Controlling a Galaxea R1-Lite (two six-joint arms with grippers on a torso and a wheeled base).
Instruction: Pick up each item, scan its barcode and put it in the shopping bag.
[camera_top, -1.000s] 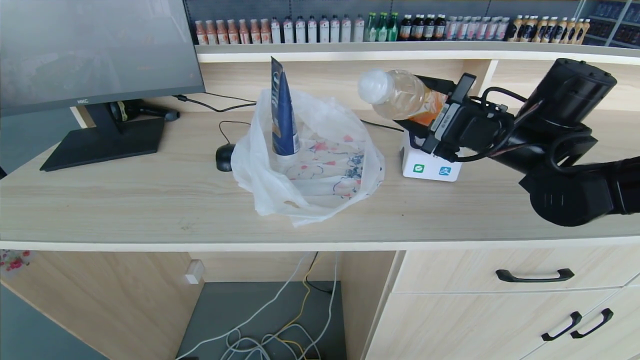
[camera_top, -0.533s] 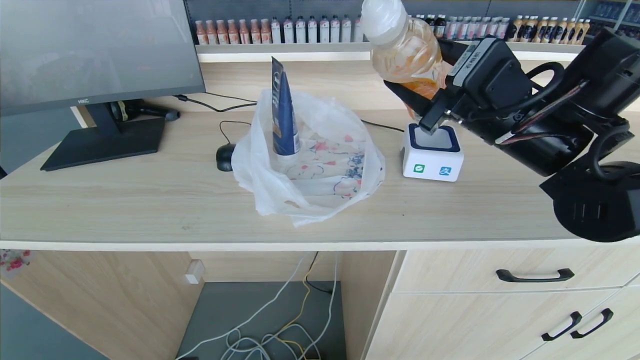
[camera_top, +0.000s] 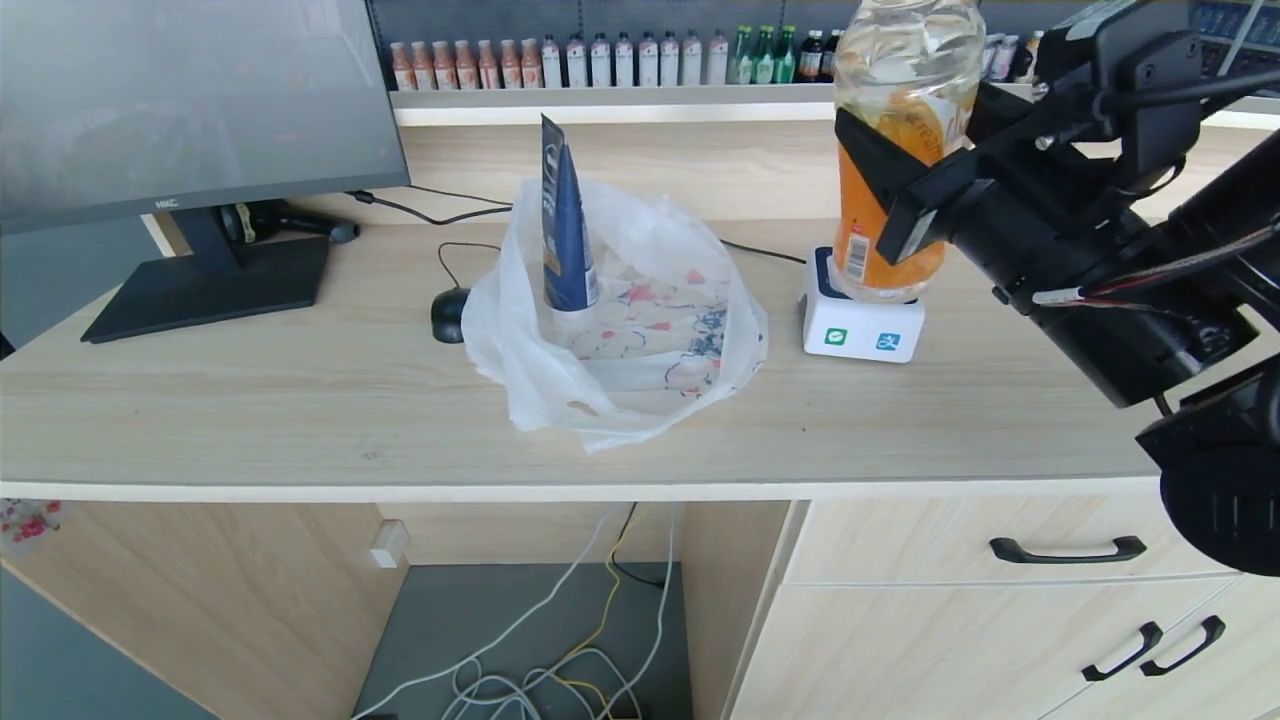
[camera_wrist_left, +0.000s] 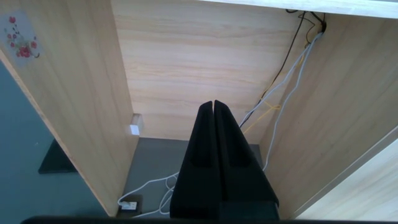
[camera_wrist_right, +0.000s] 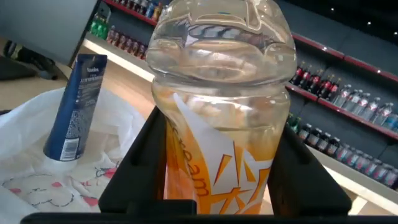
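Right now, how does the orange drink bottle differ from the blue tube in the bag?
The orange drink bottle is clamped in the right gripper over the white scanner, while the blue tube stands free inside the shopping bag. The bottle is round and clear with an orange label. The tube is opaque dark blue and narrows to a flat top edge. Both are upright.

- The right gripper clasps an upright orange drink bottle over the white scanner, toward the counter's right rear.
- Mid-counter, the shopping bag holds a standing blue tube.
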